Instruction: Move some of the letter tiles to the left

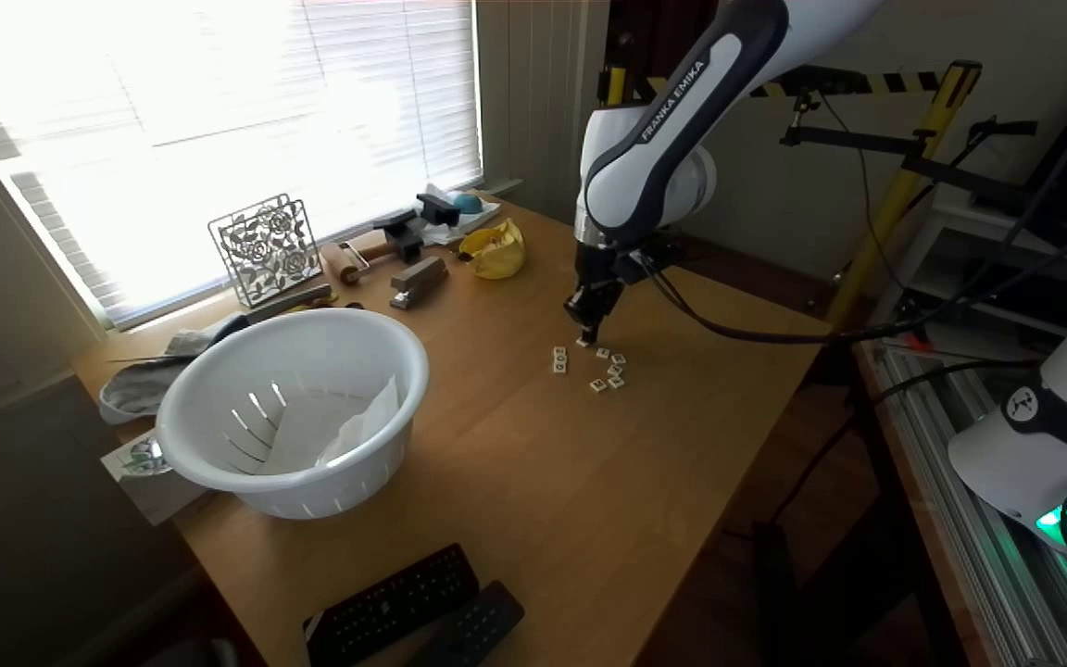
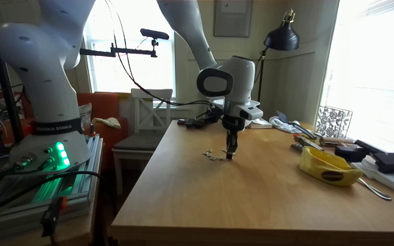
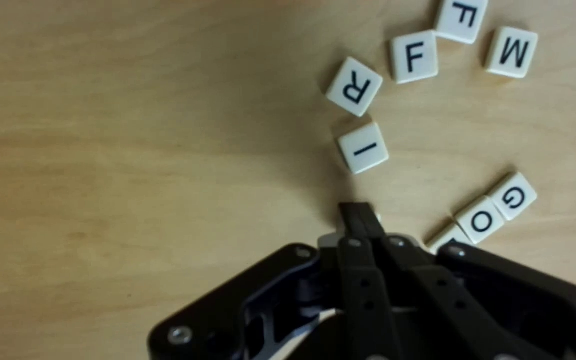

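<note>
Letter tiles [image 1: 598, 385] were seen, in an exterior view, mostly nearer than the end effector [image 1: 590, 339], with jaws pressed together and one tile [image 1: 582, 344] beside its tip.

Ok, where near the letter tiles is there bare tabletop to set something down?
The tabletop is bare between the letter tiles and the white bowl, and between the gripper and the yellow object. Crowded: around the gripper's tip, where tiles lie close, and along the window, with the stapler and metal rack.
</note>
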`<state>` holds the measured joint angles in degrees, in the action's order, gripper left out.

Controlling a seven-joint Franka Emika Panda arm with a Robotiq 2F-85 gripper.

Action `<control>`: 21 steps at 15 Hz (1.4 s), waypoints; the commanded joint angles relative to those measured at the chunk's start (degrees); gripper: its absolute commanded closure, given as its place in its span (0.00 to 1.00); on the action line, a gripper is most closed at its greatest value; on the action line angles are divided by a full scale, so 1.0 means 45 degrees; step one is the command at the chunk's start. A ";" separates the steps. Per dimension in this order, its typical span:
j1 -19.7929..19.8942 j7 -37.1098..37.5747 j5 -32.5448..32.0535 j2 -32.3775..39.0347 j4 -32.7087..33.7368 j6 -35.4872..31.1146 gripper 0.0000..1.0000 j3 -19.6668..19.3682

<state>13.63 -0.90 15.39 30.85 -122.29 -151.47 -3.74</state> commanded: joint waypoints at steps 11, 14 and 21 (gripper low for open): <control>0.0100 -0.2023 -0.0872 0.0867 0.0923 0.0151 1.00 0.0330; 0.0100 -0.2326 -0.0975 0.0943 0.1022 0.0066 1.00 0.0333; 0.0041 -0.2872 -0.1329 0.1045 0.1108 0.0037 1.00 0.0347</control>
<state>13.41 -13.07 11.78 32.71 -118.95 -150.93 -2.74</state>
